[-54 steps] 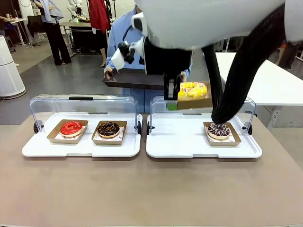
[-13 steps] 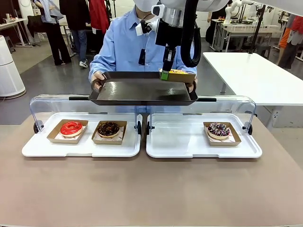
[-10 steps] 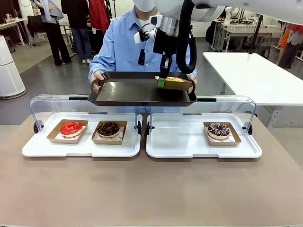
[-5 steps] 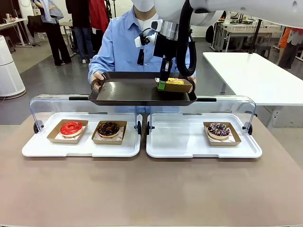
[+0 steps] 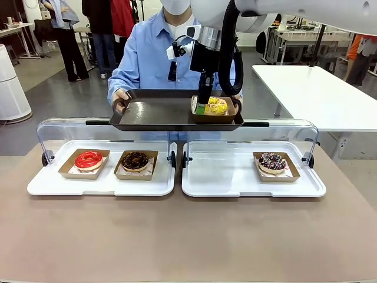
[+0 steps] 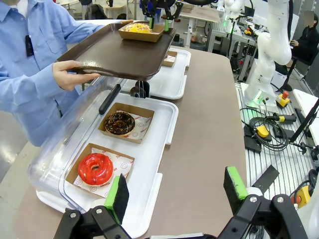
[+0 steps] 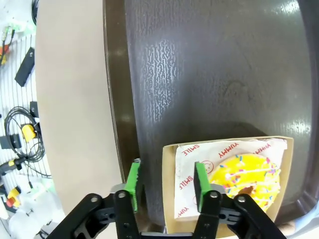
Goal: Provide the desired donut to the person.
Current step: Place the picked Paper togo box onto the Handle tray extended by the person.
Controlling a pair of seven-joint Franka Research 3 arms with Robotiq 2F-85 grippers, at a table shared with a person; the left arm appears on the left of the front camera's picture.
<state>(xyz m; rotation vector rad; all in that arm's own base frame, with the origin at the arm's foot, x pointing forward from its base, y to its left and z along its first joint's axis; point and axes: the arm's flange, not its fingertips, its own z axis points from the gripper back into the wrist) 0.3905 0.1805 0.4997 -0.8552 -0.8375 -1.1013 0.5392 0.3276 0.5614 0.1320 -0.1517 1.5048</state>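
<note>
The person (image 5: 150, 53) in a light blue shirt holds a dark serving tray (image 5: 159, 112) over the far side of the table with both hands. On its right end sits a yellow sprinkled donut (image 5: 216, 105) in a cardboard box. My right gripper (image 5: 201, 108) hangs at the box's left edge. In the right wrist view the right gripper (image 7: 165, 183) is open, and its green pads straddle the box wall (image 7: 169, 164) with a gap on each side beside the donut (image 7: 246, 174). My left gripper (image 6: 177, 189) is open and holds nothing, high over the table near the left display tray.
A white display tray (image 5: 47, 186) with a raised clear lid holds a red donut (image 5: 88, 159) and a chocolate donut (image 5: 135, 160). A second white tray (image 5: 224, 177) holds a dark sprinkled donut (image 5: 272, 161). Bare brown tabletop lies in front.
My right gripper carried the yellow donut's box from the display tray to the person's tray, lowered it until it rests there, and opened its fingers.
</note>
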